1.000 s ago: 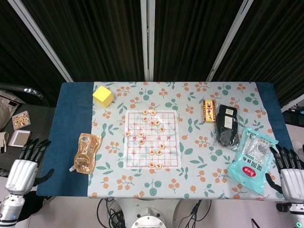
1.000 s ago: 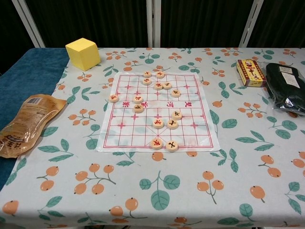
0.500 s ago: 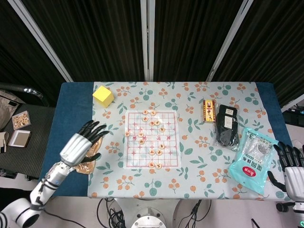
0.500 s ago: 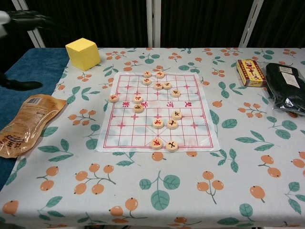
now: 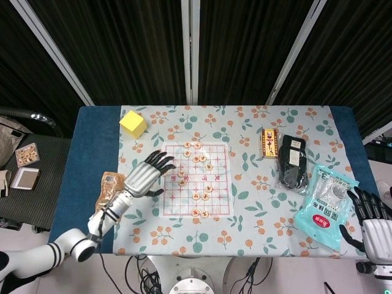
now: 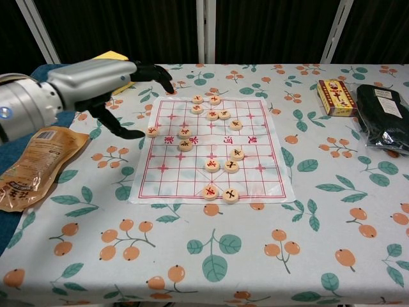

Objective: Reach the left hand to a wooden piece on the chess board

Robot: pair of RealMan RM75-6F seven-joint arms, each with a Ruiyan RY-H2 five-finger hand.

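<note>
The chess board (image 5: 215, 207) (image 6: 255, 185) is a white sheet with a red grid, lying mid-table with several round wooden pieces on it. My left hand (image 5: 146, 174) (image 6: 108, 80) hovers over the board's left edge, fingers spread and holding nothing. Its thumb tip reaches close to the leftmost wooden piece (image 6: 152, 131) (image 5: 164, 173); whether they touch I cannot tell. More wooden pieces (image 6: 211, 165) (image 5: 196, 196) lie toward the board's centre and front. My right hand (image 5: 373, 228) stays at the table's right edge, fingers apart, empty.
A yellow cube (image 5: 133, 124) sits behind the left hand, partly hidden in the chest view. A brown snack pouch (image 6: 32, 167) lies left. A small red box (image 6: 336, 96), a black bag (image 6: 383, 118) and a light blue packet (image 5: 324, 205) lie right.
My left arm has swung in from the table's left edge, rightward and forward, until its hand is over the board's left side. The right hand has barely shifted.
</note>
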